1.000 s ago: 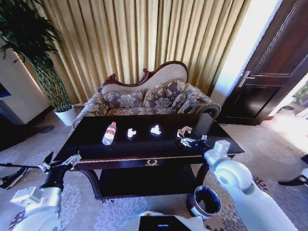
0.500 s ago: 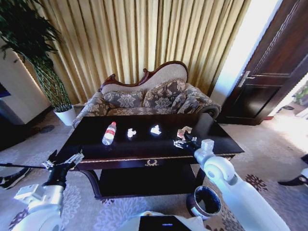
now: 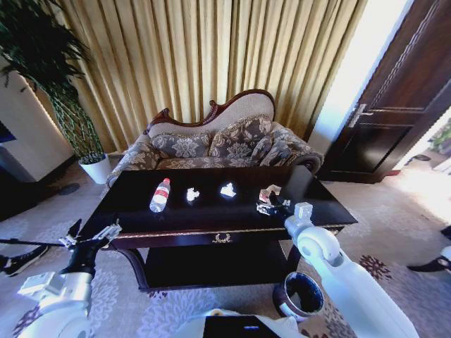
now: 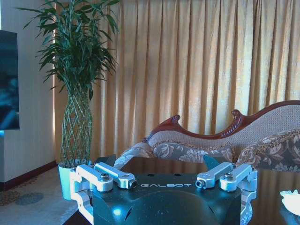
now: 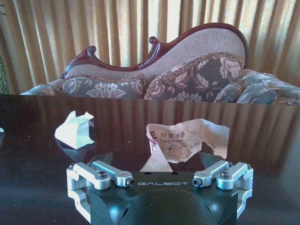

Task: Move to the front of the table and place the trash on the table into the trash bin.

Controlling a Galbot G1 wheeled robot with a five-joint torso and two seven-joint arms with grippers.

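Here the trash bin [image 3: 302,294], beside the table [image 3: 211,215], looks dark inside.

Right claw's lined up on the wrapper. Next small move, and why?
Probably ease the right claw forward a little, then close. Its fingers are open on either side of the wrapper, whose near edge lies between them on the table, apparently not yet gripped.

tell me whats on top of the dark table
On the glossy dark mahogany table: a clear red-capped plastic bottle, two crumpled white paper wads, and a reddish-tan wrapper. Nothing appears covered.
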